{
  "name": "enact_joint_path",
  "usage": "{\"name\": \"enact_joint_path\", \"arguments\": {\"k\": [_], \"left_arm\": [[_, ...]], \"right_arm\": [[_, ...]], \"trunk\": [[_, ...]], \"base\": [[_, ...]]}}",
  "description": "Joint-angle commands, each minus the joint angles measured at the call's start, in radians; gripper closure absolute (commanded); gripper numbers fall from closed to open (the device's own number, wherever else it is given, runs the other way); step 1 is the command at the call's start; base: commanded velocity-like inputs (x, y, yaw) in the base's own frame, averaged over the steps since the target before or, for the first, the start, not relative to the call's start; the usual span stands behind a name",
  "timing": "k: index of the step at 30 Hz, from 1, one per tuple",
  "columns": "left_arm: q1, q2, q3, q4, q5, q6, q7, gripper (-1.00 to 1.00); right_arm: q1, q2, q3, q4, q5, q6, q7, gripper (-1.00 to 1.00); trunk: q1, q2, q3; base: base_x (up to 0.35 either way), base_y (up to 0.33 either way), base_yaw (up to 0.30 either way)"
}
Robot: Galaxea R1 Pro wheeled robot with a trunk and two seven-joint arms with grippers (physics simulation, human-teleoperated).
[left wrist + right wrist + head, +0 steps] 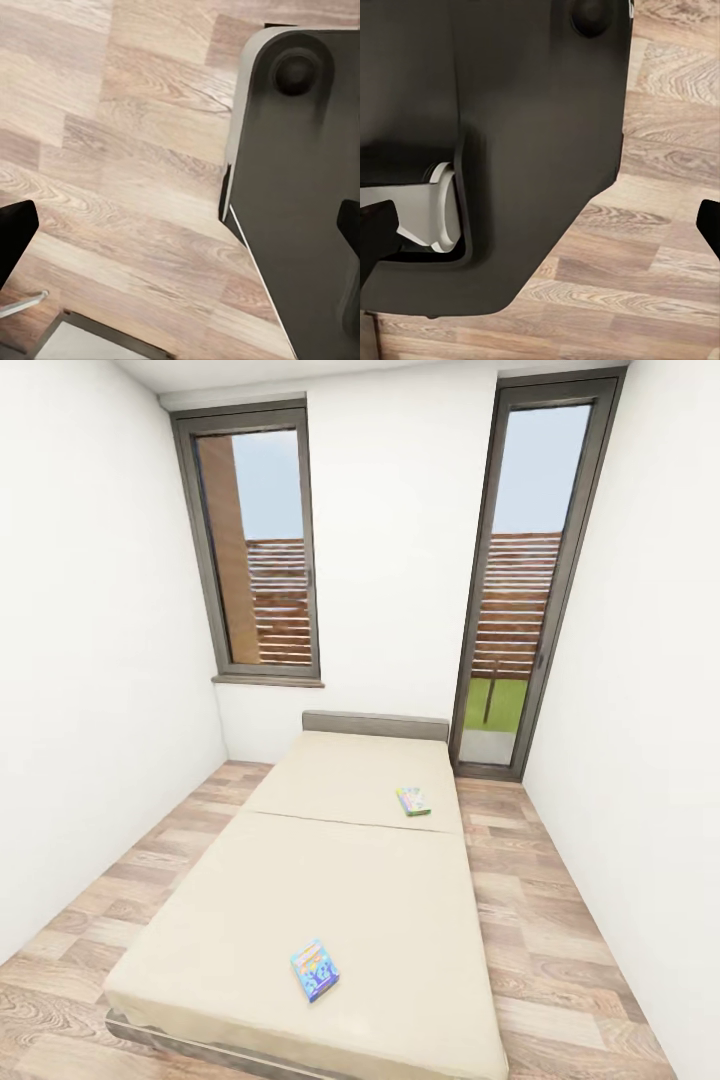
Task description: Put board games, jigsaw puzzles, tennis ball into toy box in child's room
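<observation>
Two board games lie on the cream bed (300,860) ahead of me. A blue-lidded box (314,970) rests near the bed's front edge, and a green-white box (413,801) sits on the far panel towards the right. My left gripper (180,232) hangs open over the wood floor beside my dark base, its black fingertips (11,232) spread wide with nothing between them. My right gripper (540,229) is open too, over my base and the floor. The table, toy box, jigsaw puzzles and tennis ball are out of view.
The bed fills the middle of a narrow white-walled room. Strips of wood-plank floor (560,940) run along both its sides. A window (255,550) and a tall glass door (520,580) stand in the far wall. My dark base (300,187) is below the arms.
</observation>
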Motion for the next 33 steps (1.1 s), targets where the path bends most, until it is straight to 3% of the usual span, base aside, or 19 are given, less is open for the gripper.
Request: {"name": "enact_joint_path", "arguments": {"k": [1, 17, 33], "left_arm": [[0.0, 0.0, 0.009, -0.002, 0.001, -0.003, 0.001, -1.0], [0.0, 0.002, 0.017, -0.012, -0.001, -0.003, 0.003, -1.0], [0.0, 0.002, 0.018, -0.014, 0.0, -0.001, -0.002, -1.0]], "right_arm": [[0.0, 0.0, 0.0, 0.0, 0.0, 0.0, 0.0, -1.0], [0.0, -0.011, -0.001, -0.005, 0.002, -0.001, 0.001, -1.0], [0.0, 0.003, -0.008, -0.005, -0.006, -0.002, 0.001, -1.0]], "trunk": [[0.0, -0.001, -0.001], [0.0, -0.001, -0.001], [0.0, -0.001, -0.001]], "base": [[0.0, 0.0, 0.0], [0.0, 0.0, 0.0], [0.0, 0.0, -0.001]]}}
